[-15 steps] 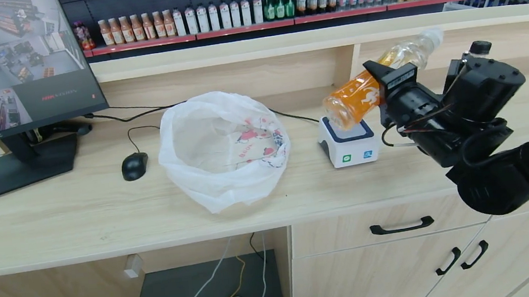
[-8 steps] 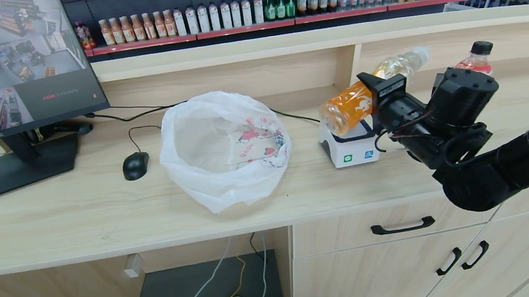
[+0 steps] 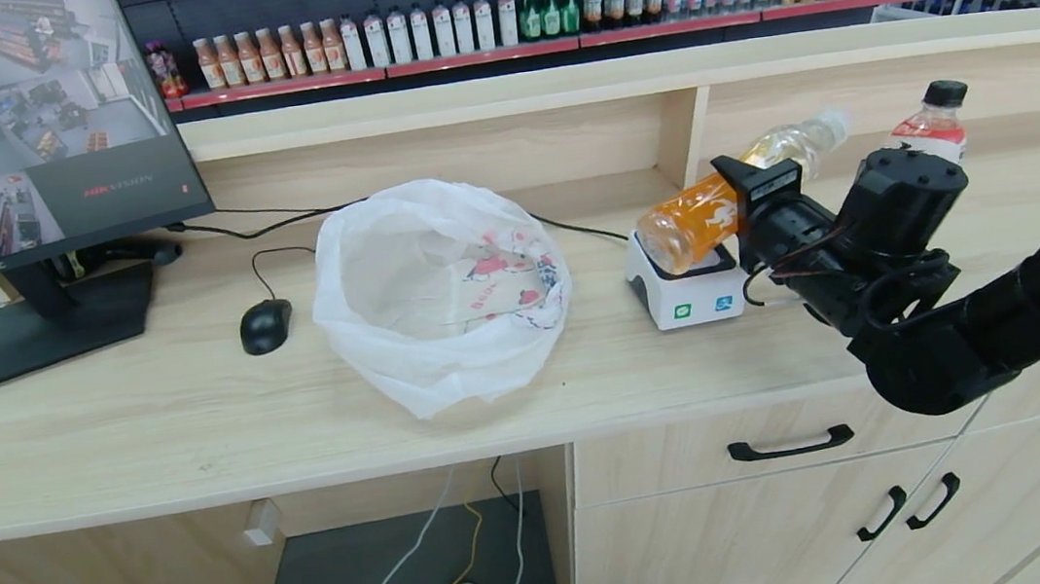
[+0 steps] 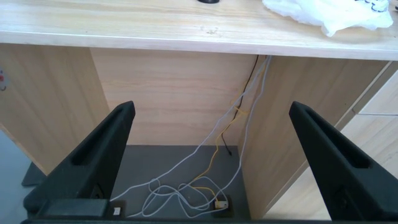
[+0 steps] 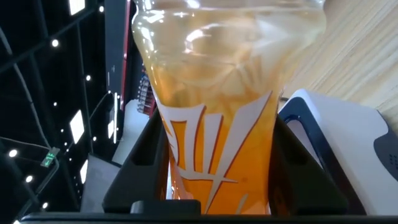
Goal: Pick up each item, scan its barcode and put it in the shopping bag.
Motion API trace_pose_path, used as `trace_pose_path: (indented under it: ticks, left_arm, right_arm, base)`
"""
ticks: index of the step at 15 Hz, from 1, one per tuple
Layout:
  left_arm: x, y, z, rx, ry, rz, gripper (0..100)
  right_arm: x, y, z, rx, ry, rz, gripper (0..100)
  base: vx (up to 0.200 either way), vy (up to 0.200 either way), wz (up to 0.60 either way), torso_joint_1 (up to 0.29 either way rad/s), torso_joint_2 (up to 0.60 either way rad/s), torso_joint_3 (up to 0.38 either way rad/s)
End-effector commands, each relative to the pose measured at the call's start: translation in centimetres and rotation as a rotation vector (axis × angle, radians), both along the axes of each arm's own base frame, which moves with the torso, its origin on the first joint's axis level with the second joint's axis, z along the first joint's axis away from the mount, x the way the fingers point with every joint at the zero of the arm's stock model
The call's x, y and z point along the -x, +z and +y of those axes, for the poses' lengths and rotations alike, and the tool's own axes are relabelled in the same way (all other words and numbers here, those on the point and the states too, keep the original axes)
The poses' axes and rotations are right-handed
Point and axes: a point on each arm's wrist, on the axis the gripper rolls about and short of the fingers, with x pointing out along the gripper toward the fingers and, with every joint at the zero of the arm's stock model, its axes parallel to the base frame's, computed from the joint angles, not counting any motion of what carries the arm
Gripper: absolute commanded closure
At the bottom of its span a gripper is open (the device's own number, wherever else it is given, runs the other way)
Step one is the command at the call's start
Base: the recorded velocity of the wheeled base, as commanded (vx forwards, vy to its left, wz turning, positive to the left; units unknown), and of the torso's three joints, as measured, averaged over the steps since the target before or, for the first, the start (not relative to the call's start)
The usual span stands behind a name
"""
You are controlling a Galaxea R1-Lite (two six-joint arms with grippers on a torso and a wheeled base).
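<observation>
The right pincer (image 3: 748, 192) clamps the bottle (image 3: 697, 215) mid-body over the scanner (image 3: 686, 300). Its smooth, liquid-filled plastic looks slippery and hefty, so the labelled waist suits gripping. The left pincer (image 4: 211, 111) stands apart.

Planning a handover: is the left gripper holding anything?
No, the left gripper is open, with nothing between its fingers.

Red logo on monitor (image 3: 126, 185); unreadable red print on shopping bag (image 3: 431, 371).
</observation>
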Motion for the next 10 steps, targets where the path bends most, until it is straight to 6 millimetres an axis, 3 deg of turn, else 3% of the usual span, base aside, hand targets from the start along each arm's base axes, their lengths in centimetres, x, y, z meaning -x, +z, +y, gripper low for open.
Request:
trace_pose_path:
  ticks: [1,10]
  left_arm:
    - [0.0,0.0,0.0,0.0,0.001,0.0,0]
    - [0.0,0.0,0.0,0.0,0.001,0.0,0]
  right_arm:
    - [-0.19,-0.41,0.06,0.002,0.001,0.01,100]
    - [-0.55,-0.62,0.05,-0.021,0.002,0.013,100]
  base:
    - [0.0,0.0,0.0,0.0,0.0,0.0]
    - [0.0,0.0,0.0,0.0,0.0,0.0]
